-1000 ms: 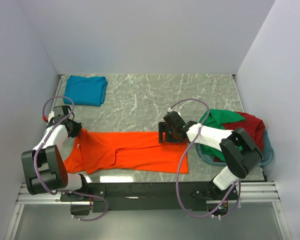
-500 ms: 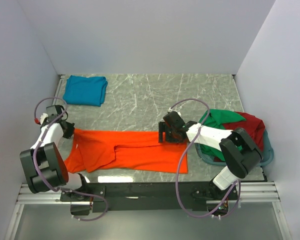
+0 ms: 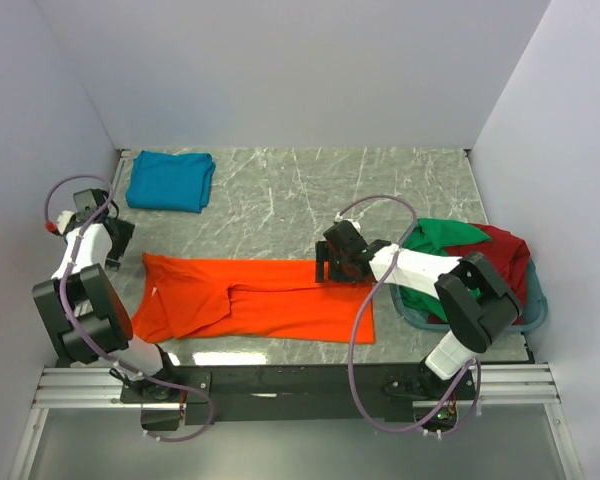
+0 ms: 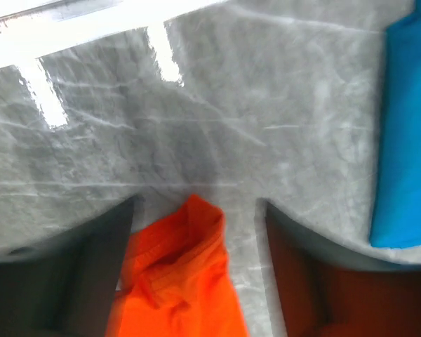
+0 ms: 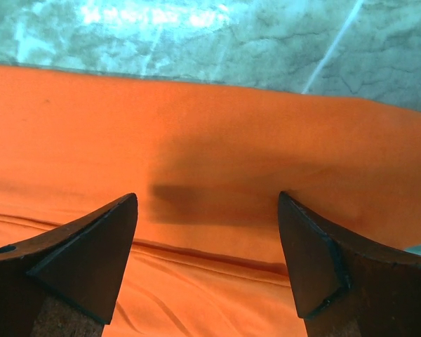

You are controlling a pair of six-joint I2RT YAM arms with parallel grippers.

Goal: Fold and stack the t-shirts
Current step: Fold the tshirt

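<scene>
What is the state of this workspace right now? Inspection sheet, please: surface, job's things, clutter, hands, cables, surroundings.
Surface: grey marbled table, glare near the front edge.
Job's things: orange t-shirt laid out along the near side, partly folded; teal t-shirt folded at the far left corner; green t-shirt and dark red t-shirt heaped in the basket.
Clutter: grey-blue basket at the right edge.
Hands: left hand open, the orange t-shirt's corner between its fingers, not pinched; right hand open above the orange t-shirt.
Cables: purple cables looping off both arms, clear of the shirts.
Surroundings: plain pale walls on three sides.
</scene>
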